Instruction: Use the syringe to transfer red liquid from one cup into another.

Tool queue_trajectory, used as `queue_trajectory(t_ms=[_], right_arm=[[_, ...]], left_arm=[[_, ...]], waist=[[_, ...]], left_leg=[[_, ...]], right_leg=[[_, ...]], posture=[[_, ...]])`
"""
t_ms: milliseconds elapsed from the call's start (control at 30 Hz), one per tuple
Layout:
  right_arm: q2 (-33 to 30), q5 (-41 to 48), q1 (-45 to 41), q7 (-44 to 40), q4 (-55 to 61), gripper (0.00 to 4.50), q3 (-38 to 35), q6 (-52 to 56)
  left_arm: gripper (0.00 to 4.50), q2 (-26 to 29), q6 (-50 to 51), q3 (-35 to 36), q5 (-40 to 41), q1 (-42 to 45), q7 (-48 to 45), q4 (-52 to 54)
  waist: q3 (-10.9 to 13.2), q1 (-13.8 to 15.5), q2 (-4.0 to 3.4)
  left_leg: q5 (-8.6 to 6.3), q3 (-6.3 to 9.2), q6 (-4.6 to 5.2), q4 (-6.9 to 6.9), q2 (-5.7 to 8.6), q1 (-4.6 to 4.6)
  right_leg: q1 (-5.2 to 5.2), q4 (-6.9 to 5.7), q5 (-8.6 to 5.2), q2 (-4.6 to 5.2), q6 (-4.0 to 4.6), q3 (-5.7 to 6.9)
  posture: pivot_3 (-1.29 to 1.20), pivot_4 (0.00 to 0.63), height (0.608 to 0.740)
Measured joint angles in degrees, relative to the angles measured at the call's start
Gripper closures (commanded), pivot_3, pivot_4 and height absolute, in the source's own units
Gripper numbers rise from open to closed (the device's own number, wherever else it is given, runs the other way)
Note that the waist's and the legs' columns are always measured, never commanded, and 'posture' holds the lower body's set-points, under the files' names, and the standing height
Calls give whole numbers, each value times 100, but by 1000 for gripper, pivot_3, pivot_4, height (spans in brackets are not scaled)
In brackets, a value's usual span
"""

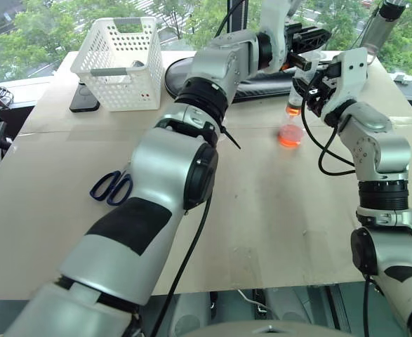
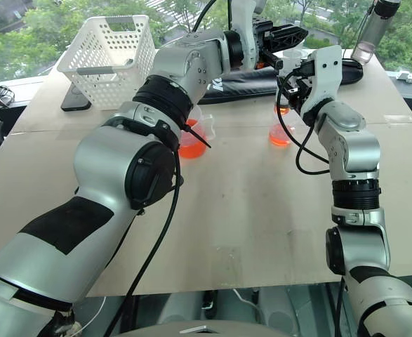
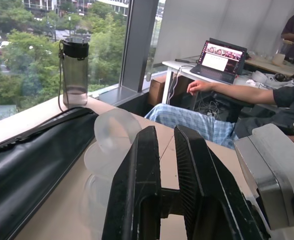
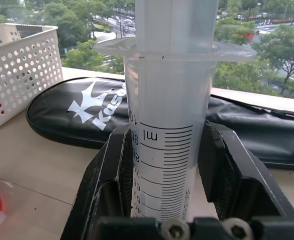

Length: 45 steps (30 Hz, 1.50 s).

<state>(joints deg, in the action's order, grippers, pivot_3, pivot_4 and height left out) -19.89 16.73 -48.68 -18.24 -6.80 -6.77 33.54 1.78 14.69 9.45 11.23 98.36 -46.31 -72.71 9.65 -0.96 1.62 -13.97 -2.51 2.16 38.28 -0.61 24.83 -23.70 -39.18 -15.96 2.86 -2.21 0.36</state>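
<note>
My right tool [image 4: 162, 165] grips the syringe [image 4: 164, 125] upright; my left tool [image 3: 167, 165], nearly closed, reaches level over its plunger [image 3: 111, 135].

Glossy silver arm shells, black joint bands, looping black cables, ribbed black fingers [image 3: 197, 185].

I see a clear smooth plastic syringe [image 4: 167, 130], white perforated plastic basket [image 1: 118, 63], matt wooden table [image 1: 276, 210], black fabric case [image 4: 76, 112].

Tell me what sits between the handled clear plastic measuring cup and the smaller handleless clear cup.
Nothing; the right eye view shows bare tan tabletop between the measuring cup and the smaller cup.
</note>
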Motion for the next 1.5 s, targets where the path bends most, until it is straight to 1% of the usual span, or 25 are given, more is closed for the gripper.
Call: queue_trajectory(t_ms=[200, 267, 300, 400, 533, 633, 667, 700, 767, 800, 1033, 1133, 1167, 1267, 1333, 1500], right_arm=[[32, -44, 0, 72, 23, 3078, 1, -6], [33, -52, 0, 99, 25, 3078, 0, -7], [31, -53, 0, 109, 32, 3078, -2, -7], [21, -53, 1, 110, 43, 3078, -6, -7], [21, -49, 11, 103, 161, 3078, -6, -5], [21, -50, 13, 107, 183, 3078, -6, -3], [22, -51, 17, 109, 184, 3078, -5, -3], [23, -55, 25, 115, 190, 3078, -3, -3], [29, -70, 44, 127, 200, 3078, 4, -4], [29, -85, 59, 132, 218, 3078, 9, -4], [35, -193, 67, 155, 256, 3078, 30, -18], [40, -263, 67, 184, 259, 3078, 77, -42], [42, -282, 71, 190, 286, 3078, 77, -56], [43, -317, 102, 202, 317, 3078, 82, -79], [93, -334, 118, 231, 317, 3078, 114, -92], [113, -347, 118, 242, 319, 3078, 121, -133]], left_arm=[[3936, 73, 44, 50, 37, 0, -272, 33], [3936, 182, 237, 175, 196, -6, -473, 138], [3936, 331, 385, 185, 251, -26, -591, 286], [3936, 453, 484, 196, 252, -106, -561, 432], [3936, 463, 814, 231, 354, -373, -429, 657], [3236, 435, 903, 159, 338, -418, -308, 699], [2714, 404, 902, 120, 310, -418, -270, 699], [2293, 341, 882, 113, 276, -418, -203, 699], [1229, 225, 825, 112, 248, -418, -72, 698], [824, 163, 786, 116, 248, -417, 9, 697], [786, 3, 618, 145, 251, -408, 225, 642], [1586, 7, 581, 184, 252, -394, 246, 639], [2184, 29, 568, 203, 252, -394, 270, 635], [3398, 46, 513, 238, 254, -374, 264, 634], [4447, -22, 517, 234, 257, -312, 222, 634], [4500, -18, 519, 230, 252, -305, 168, 630]], waist=[[0, -1, 0], [0, -11, -1], [0, -17, -1], [0, -10, -1], [0, 14, -1], [0, 16, -1], [0, 17, -1], [0, 18, -1], [0, 16, -1], [0, 14, -1], [0, -3, -1], [0, 0, -1], [0, 1, -1], [0, 3, -1], [0, 14, -1], [0, 10, -1]], left_leg=[[0, 0, 0, 0, 0, -1], [0, 0, 0, 1, 0, -1], [0, -1, 0, 0, 0, -2], [0, 0, 0, 2, -1, -3], [0, 3, 0, 6, 0, 0], [0, 3, 0, 6, 1, 0], [0, 3, 0, 6, 1, -1], [0, 3, 0, 6, 1, -1], [0, 1, 0, 6, 1, -1], [0, 1, 0, 6, 1, -1], [0, -1, 0, 6, 0, -6], [0, -2, 0, 6, 0, -6], [0, -1, 0, 6, 0, -6], [0, -1, 0, 6, 0, -5], [0, -1, 0, 6, 1, -4], [0, -1, 0, 6, 1, -6]], right_leg=[[0, -2, 0, 0, 0, 0], [0, -3, 0, -1, 0, -1], [0, -4, 0, -1, 0, -2], [0, -6, 0, 0, 0, -2], [0, -27, 0, 2, 0, 2], [0, -28, 0, 2, 0, 2], [0, -28, 0, 2, 0, 2], [0, -28, 0, 2, 0, 2], [0, -28, 0, 2, 0, 0], [0, -27, 0, 2, 0, 0], [0, -24, 0, 1, 0, -4], [0, -24, 0, 2, 0, -4], [-1, -24, 0, 2, 0, -4], [0, -25, 0, 1, 0, -3], [0, -26, 0, 1, 0, -2], [0, -23, 0, 1, 0, -3]], posture=[[0, 150, 724], [0, 150, 724], [0, 150, 724], [0, 150, 724], [0, 150, 724], [0, 150, 724], [0, 150, 724], [0, 150, 724], [0, 150, 724], [0, 150, 724], [0, 150, 724], [0, 150, 724], [0, 150, 724], [0, 150, 724], [0, 150, 724], [0, 150, 724]])
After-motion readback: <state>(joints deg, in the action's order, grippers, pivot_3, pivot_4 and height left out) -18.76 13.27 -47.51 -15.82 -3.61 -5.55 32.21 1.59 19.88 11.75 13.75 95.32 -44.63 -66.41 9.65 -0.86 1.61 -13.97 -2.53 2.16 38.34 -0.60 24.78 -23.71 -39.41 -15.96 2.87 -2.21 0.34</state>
